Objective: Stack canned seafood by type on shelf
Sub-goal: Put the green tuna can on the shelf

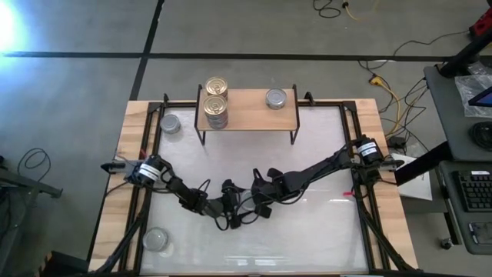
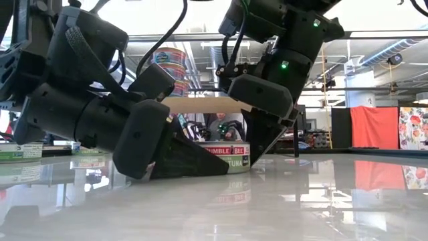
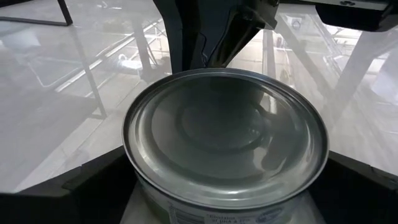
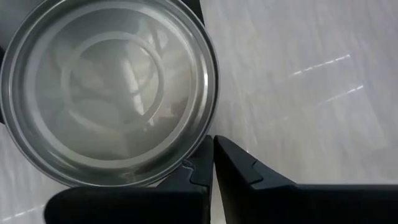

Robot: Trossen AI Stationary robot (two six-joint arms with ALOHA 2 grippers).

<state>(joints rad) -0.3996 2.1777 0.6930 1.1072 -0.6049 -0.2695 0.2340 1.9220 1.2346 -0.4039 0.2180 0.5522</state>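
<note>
Two arms meet over a silver-lidded tin (image 3: 225, 140) standing upright on the bench (image 1: 307, 146), near mid-bench and well in front of the shelf (image 1: 246, 108). The step in hand appears to be the pickup of this tin by the left gripper (image 1: 231, 201). Its jaws stand fully apart, one on either side of the tin, and hold nothing yet. To do the step well, the jaws should sit low on the tin's wall, level and centred, before they close; a grip on the rim alone may let the tin tip or slip. The right gripper (image 4: 213, 163) has its jaws shut and empty, with the tips just beside the tin's rim; whether they touch the wall cannot be told, as the low view is crowded by both wrists. It may be steadying the tin, and should draw clear before the lift so the arms do not foul each other. On the shelf, a gold-lidded tin (image 1: 217, 86) tops a stack at the left end; a lone silver tin (image 1: 276, 98) lies toward the right end, the likely place for this one. Three more tins remain on the bench, one beside the shelf (image 1: 171, 123), one under the left arm and one at the near left corner (image 1: 156, 239).
</note>
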